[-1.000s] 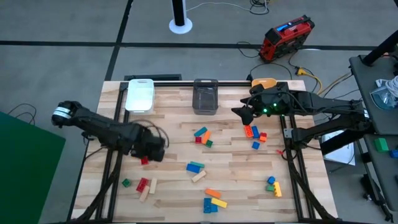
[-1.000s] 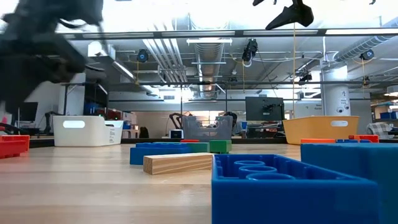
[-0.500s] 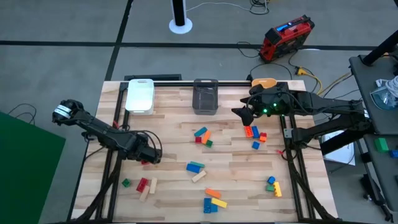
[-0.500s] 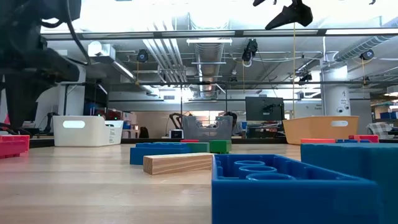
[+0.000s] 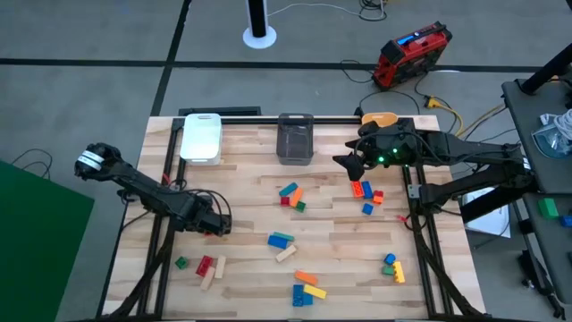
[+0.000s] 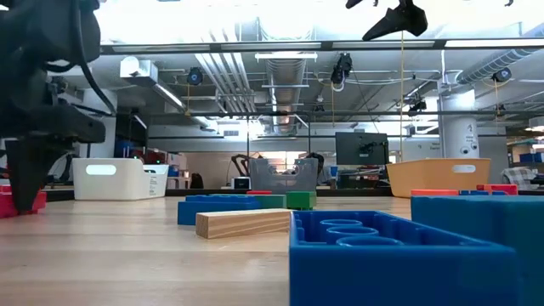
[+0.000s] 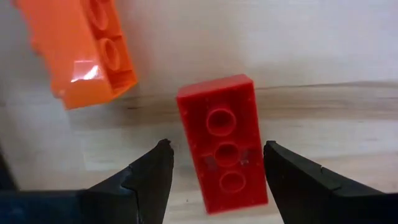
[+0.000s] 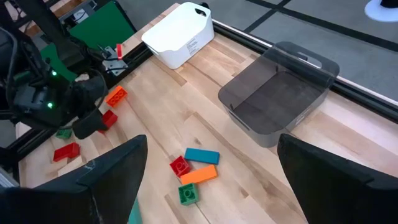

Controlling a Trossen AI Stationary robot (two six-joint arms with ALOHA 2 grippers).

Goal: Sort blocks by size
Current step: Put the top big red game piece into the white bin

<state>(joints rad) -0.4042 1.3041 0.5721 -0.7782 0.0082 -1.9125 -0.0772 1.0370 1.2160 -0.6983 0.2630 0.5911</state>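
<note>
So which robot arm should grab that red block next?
Left. The left gripper is open with its fingers either side of the red block; the right gripper hangs far off near the bins.

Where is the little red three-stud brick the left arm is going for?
The red three-stud brick lies on the table's left side between the open left gripper's fingers, beside an orange brick.

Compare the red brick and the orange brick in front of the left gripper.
The red brick lies between the fingers of the open left gripper; the orange brick lies off to one side, outside them. The red brick shows whole, with three round holes in a row; the orange brick is cut off by the picture's edge. Both are plastic bricks lying on the wooden table.
</note>
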